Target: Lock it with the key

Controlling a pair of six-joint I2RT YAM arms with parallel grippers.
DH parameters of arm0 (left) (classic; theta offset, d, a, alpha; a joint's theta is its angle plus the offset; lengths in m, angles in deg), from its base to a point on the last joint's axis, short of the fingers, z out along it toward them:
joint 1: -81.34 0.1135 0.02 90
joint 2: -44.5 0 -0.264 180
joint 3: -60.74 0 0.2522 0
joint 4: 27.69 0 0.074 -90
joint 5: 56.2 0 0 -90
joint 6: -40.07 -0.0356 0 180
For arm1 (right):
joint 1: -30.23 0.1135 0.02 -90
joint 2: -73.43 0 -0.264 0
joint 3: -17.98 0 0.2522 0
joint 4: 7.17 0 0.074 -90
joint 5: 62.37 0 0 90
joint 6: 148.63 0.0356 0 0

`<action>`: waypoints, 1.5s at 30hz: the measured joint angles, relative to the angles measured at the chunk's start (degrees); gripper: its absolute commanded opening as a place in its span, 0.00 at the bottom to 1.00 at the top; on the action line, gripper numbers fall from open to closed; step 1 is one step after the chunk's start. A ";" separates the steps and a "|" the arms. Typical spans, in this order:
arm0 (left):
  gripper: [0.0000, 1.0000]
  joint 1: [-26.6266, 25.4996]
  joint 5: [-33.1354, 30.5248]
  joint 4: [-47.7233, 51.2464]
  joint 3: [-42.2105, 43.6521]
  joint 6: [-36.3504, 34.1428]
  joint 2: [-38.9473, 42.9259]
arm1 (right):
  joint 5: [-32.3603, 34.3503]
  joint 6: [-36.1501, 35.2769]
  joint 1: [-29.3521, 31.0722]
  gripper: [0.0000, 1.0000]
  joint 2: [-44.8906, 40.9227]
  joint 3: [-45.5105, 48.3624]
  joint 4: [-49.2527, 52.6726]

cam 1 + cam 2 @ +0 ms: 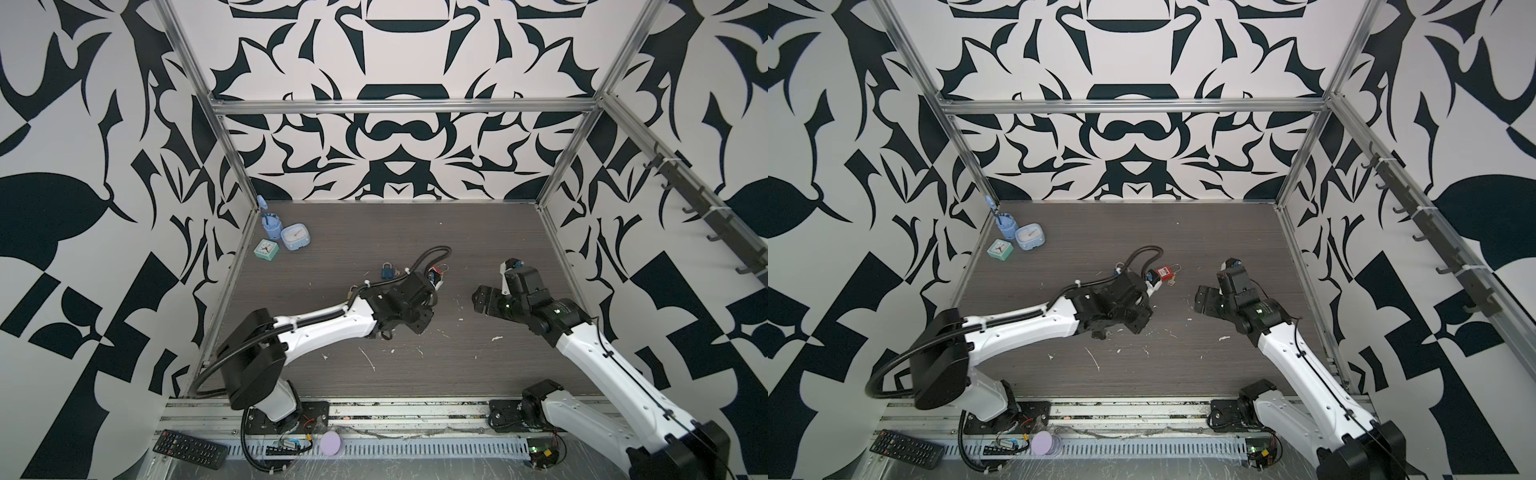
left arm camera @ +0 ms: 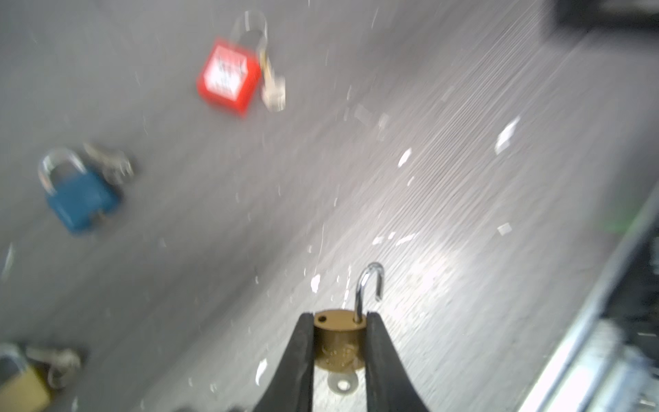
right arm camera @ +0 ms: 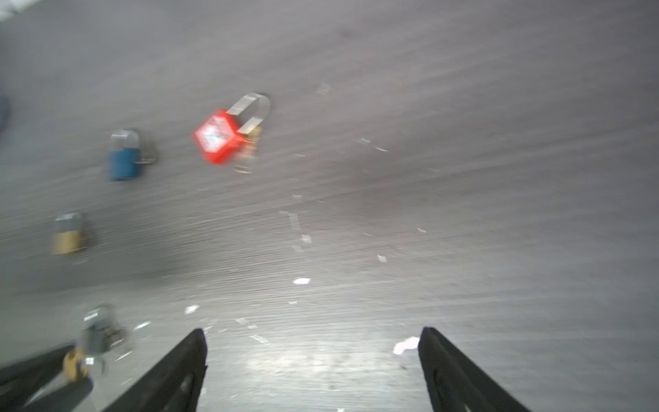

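My left gripper (image 2: 339, 317) is shut on a small brass padlock (image 2: 338, 342). Its silver shackle (image 2: 369, 285) stands swung open, and a key (image 2: 342, 384) sticks out of the lock's underside between the fingers. In both top views the left gripper (image 1: 1152, 286) hangs over the middle of the table, close to a red padlock (image 1: 1165, 272). The right gripper (image 3: 313, 333) is open and empty. In a top view it (image 1: 492, 278) hovers to the right of the left one, a gap apart.
A red padlock (image 2: 228, 76), a blue padlock (image 2: 82, 203) and another brass padlock (image 2: 21, 385) lie on the table with keys beside them. Two clocks (image 1: 293, 237) and a blue cup stand at the back left. White scraps litter the wood. A remote (image 1: 189, 449) lies on the front rail.
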 measured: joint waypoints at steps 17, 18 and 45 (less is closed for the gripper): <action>0.00 10.01 29.97 -31.10 18.86 -18.82 10.23 | -32.52 -3.80 0.26 0.51 -3.58 0.55 -13.68; 0.00 10.01 30.58 -31.98 18.93 -18.86 10.25 | -32.96 -3.87 0.50 0.51 -3.08 0.55 -13.73; 0.00 9.92 35.50 -34.29 20.00 -21.16 12.83 | -19.12 -9.92 12.98 0.49 3.15 -1.62 -11.43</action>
